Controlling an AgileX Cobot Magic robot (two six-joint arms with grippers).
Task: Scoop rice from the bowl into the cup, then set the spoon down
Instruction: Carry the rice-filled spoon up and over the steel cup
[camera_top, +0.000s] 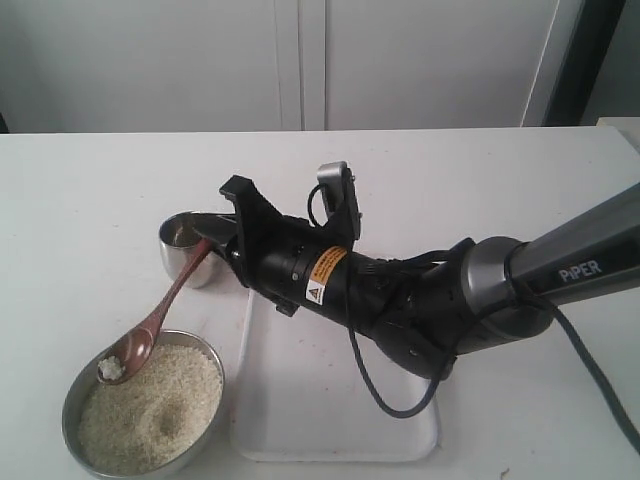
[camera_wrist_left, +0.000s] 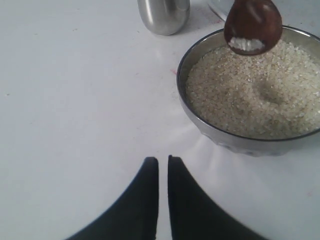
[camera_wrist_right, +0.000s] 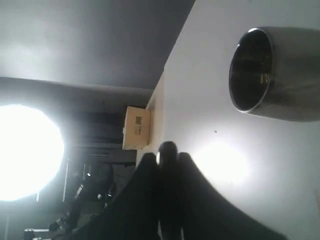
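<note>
Wooden spoon (camera_top: 165, 310): reddish-brown, gripped at the end of its thin handle by the right claw (camera_top: 225, 232). It slopes down and away from that claw to its oval end.
Right claw: clamped on the spoon handle. In the right wrist view the handle tip shows between the two black fingers.
Rice (camera_top: 150, 410): off-white grains fill the bowl (camera_top: 70, 410) close to the rim, with a shallow dent in the middle. A small clump lies in the spoon's oval end.
Bowl: dull grey metal, out past the right claw at the spoon's far end. The loaded spoon end is just above the bowl's edge on the side nearest that claw.
Cup (camera_top: 172, 255): shiny steel, upright, just beside the right claw's tips. The spoon handle passes in front of it; contact cannot be told. Its inside looks dark.
Left claw (camera_wrist_left: 163, 162): fingers together with only a thin slit between them, holding nothing. The bowl is just ahead of it, the cup farther ahead.
Tray (camera_top: 340, 420): white, flat, under the right arm behind its claw, next to the bowl.
Table (camera_top: 90, 200): white.
</note>
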